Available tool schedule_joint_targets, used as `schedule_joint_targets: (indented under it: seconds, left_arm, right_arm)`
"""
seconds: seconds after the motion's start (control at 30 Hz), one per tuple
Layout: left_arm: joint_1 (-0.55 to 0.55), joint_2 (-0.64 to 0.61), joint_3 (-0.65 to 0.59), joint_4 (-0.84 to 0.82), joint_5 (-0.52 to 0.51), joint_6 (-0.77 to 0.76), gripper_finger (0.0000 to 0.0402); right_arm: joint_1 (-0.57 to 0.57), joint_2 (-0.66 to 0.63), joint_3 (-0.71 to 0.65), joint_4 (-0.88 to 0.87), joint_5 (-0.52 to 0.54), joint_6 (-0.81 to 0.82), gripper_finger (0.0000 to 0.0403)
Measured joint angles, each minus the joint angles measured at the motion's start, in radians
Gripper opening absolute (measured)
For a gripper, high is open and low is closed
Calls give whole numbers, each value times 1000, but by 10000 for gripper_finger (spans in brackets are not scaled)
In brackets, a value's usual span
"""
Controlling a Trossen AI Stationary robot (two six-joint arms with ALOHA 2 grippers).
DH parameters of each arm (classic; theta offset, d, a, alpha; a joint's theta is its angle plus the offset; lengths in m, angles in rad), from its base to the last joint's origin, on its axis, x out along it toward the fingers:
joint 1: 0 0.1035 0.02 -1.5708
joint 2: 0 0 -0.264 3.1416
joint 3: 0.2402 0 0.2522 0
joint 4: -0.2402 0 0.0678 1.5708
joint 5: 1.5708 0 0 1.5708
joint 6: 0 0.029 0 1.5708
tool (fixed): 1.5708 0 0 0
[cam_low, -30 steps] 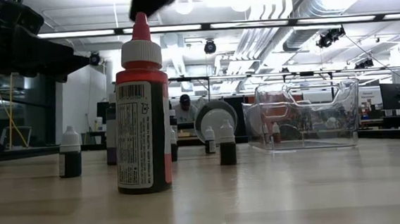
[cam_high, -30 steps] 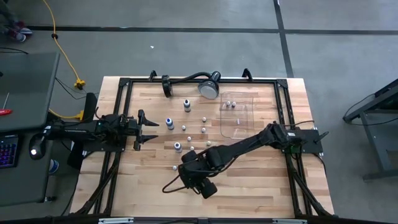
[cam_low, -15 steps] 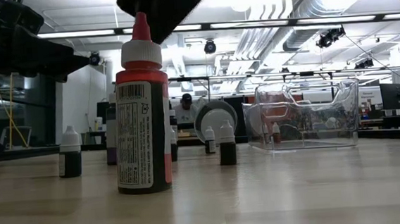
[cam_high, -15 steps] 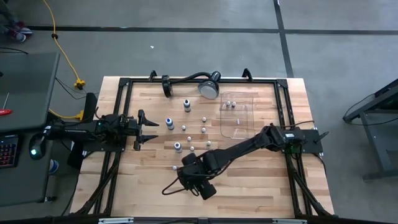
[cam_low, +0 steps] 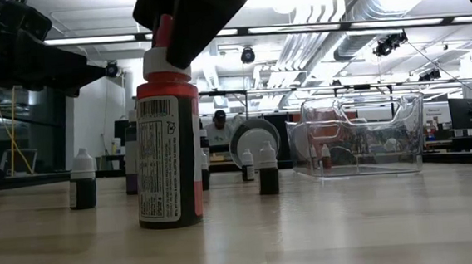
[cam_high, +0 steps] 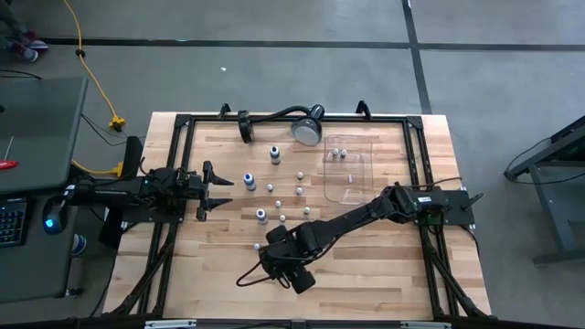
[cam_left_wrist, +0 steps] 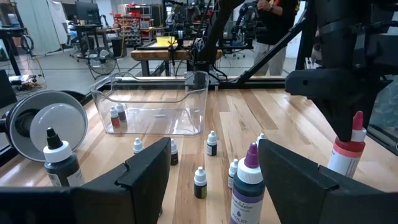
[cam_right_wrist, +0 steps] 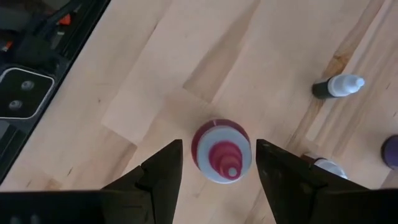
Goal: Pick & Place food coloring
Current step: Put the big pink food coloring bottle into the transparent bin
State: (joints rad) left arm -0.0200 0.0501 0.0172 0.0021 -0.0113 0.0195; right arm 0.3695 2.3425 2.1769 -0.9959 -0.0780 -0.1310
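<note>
A red food coloring bottle (cam_low: 168, 145) with a white cap and red nozzle stands upright on the table near its near edge. My right gripper (cam_right_wrist: 219, 147) is open and hangs over it, pointing down, one finger on each side of the cap (cam_right_wrist: 222, 151), with narrow gaps showing. In the low view its dark fingers (cam_low: 180, 23) surround the nozzle. Other small bottles (cam_high: 272, 188) stand mid-table, and a few more (cam_high: 339, 152) stand inside the clear tray (cam_high: 350, 172). My left gripper (cam_high: 219, 190) waits open at the table's left, facing the bottles.
A round silver lamp head (cam_high: 307, 126) on a black gooseneck lies by the far edge. A purple bottle (cam_left_wrist: 247, 186) and a black one (cam_left_wrist: 59, 160) stand close before my left gripper. Bare wood lies right of the red bottle. People show in the room behind.
My right gripper has come down over the red bottle, shifting slightly toward the table's near left; its fingers now reach past the nozzle to the cap. The bottle has not moved.
</note>
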Motion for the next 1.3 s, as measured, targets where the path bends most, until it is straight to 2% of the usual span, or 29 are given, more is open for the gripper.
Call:
schedule_joint_targets:
  seconds: [0.17,0.47,0.83,1.3]
  left_arm:
    - [0,0,0,0,0,0,239]
    - [0,0,0,0,0,0,239]
    - [0,0,0,0,0,0,239]
    - [0,0,0,0,0,0,239]
  right_arm:
    - [0,0,0,-2,0,0,179]
    - [0,0,0,-3,0,0,110]
    - [0,-26,1,-6,2,4,109]
    - [-27,-239,3,-115,111,142,109]
